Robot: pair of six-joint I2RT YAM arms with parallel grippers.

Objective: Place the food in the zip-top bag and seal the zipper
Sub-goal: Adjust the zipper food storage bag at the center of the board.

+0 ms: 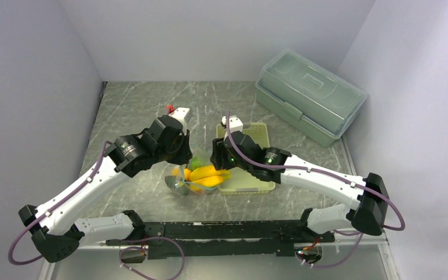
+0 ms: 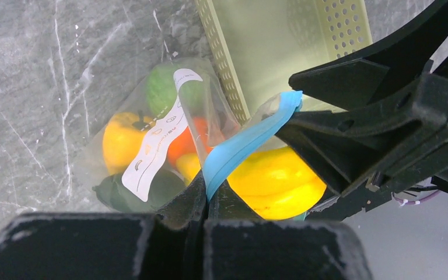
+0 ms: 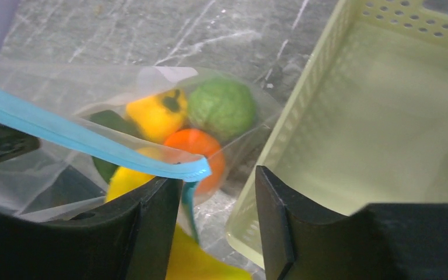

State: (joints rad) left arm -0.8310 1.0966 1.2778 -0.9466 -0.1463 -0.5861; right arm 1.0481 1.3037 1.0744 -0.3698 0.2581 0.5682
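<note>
Clamping the zipper point(image 2: 246, 144) tight, the left gripper point(image 2: 205, 204) holds its lower end; it slants toward upper right. Beside it the right gripper point(image 3: 217, 201) stands parted. Mid-frame lies the zip-top bag point(image 1: 181, 185), beside the basket point(image 1: 248, 182).

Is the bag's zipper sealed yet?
Open. The bananas stick out through the bag mouth, past the blue zipper, so it is not pressed shut.

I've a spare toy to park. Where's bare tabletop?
Grey marble tabletop is bare at the back, between left wall and translucent lidded box. The pale green perforated basket looks empty. Crowded: centre, where left gripper and right gripper meet the clear zip-top bag.
</note>
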